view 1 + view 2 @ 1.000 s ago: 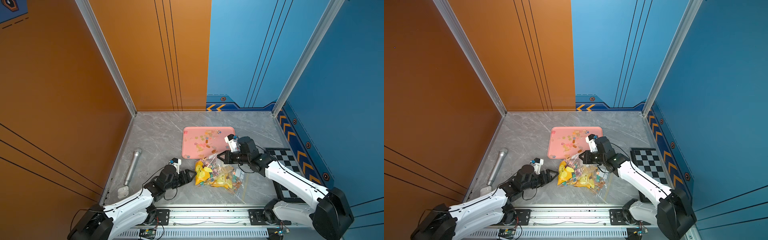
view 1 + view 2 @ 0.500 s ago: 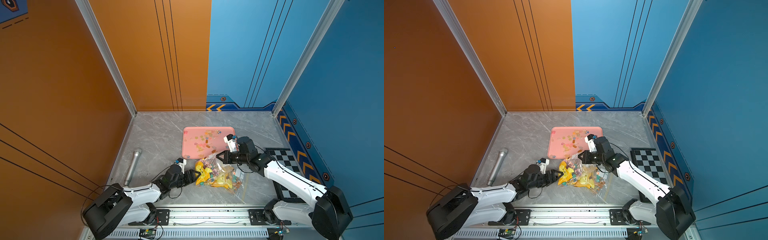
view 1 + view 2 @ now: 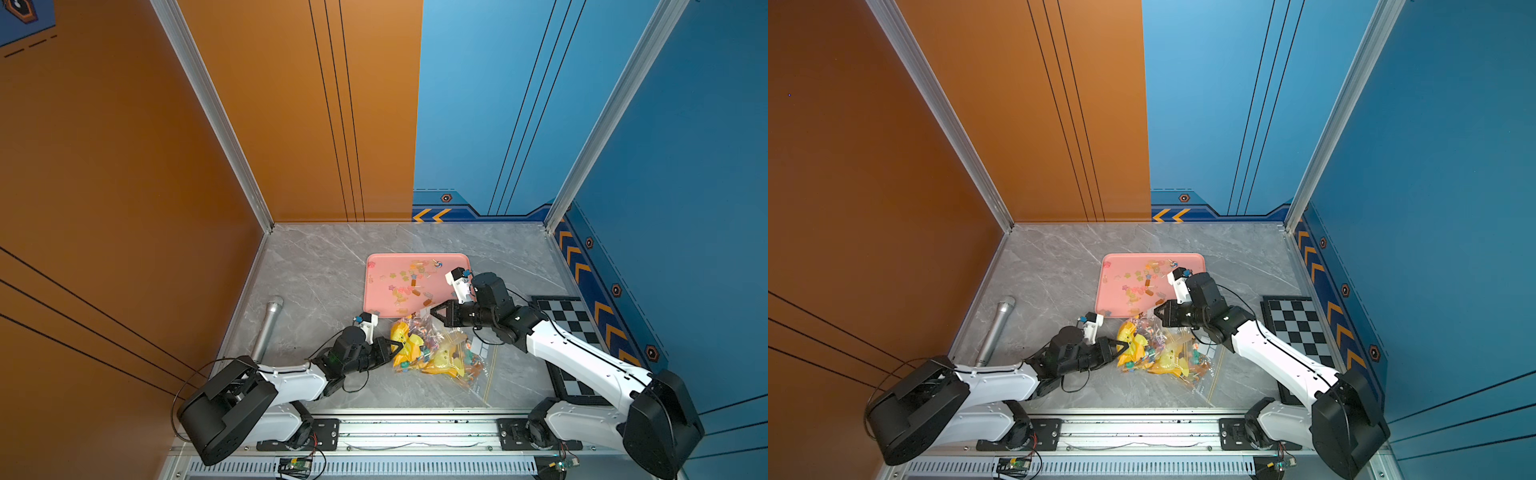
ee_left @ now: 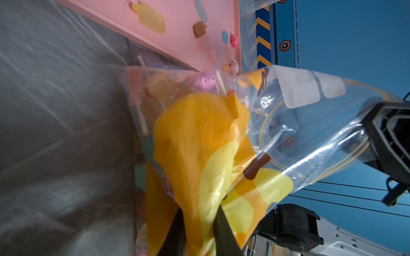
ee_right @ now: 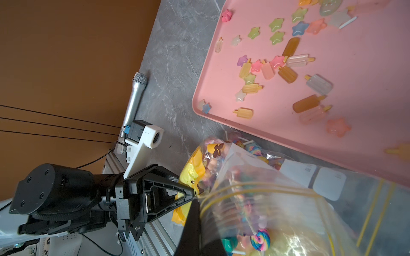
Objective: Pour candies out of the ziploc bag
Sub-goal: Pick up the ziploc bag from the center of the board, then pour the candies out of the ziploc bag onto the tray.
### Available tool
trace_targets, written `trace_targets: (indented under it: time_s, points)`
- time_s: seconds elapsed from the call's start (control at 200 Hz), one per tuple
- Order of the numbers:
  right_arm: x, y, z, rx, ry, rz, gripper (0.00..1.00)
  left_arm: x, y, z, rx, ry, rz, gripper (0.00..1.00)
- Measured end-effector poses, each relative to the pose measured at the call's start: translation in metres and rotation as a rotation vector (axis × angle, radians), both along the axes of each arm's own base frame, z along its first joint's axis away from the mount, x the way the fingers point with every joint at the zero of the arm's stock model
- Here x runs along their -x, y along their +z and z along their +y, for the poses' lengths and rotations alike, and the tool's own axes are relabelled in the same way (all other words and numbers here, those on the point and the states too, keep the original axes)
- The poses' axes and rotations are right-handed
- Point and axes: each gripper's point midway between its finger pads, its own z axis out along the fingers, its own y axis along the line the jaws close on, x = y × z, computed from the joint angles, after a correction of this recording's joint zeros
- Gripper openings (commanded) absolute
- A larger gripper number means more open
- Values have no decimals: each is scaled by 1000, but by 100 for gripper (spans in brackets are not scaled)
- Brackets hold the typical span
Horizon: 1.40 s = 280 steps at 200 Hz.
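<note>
On the grey marble table (image 3: pixel 316 266), the largest thing is the pink tray (image 3: pixel 376 301), which lies toward the back wall. To its right a black-and-white checkerboard (image 3: pixel 571 318) lies flat, and the right arm hides a part of it. The wrist of this arm also covers the tray's near right corner in both top views.

Just in front of the tray's near edge lies the ziploc bag (image 3: pixel 440 353), clear with yellow and orange print, and crumpled. I cannot tell if it touches the tray. A silver microphone (image 3: pixel 269 326) lies along the left table edge, well apart from the bag.

The left gripper (image 3: pixel 395 345) comes in low from the left, with its fingers clamped on the yellow side of the bag. The right gripper (image 3: pixel 433 312) has its fingers pressed together on the clear upper edge of the bag, which is raised well above the table.

The candies (image 3: pixel 409 279), stars and ice-lolly shapes, lie scattered on the tray, and many more are inside the bag between the two grippers.
</note>
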Motion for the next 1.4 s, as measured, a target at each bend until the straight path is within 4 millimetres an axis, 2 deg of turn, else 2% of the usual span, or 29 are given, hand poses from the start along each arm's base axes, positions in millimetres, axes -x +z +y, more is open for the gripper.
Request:
trace_targets:
  time_s: [0.26,0.465,0.651,1.051,1.231,1.401]
  points:
    - [-12,31,15,-15,21,-37,0,-17,19,2,42,27,-31,0]
    - [-26,56,23,-31,30,-94,0,-44,42,8,81,66,-69,0]
    - [-47,68,24,-35,22,-114,0,-69,57,13,99,86,-89,0]
    - [-101,76,16,-52,-10,-107,0,-133,81,15,104,107,-136,0]
    - [-120,66,7,-47,-34,-77,0,-158,88,7,92,90,-152,0]
    - [-132,50,-2,-34,-53,-42,0,-177,82,2,76,84,-141,0]
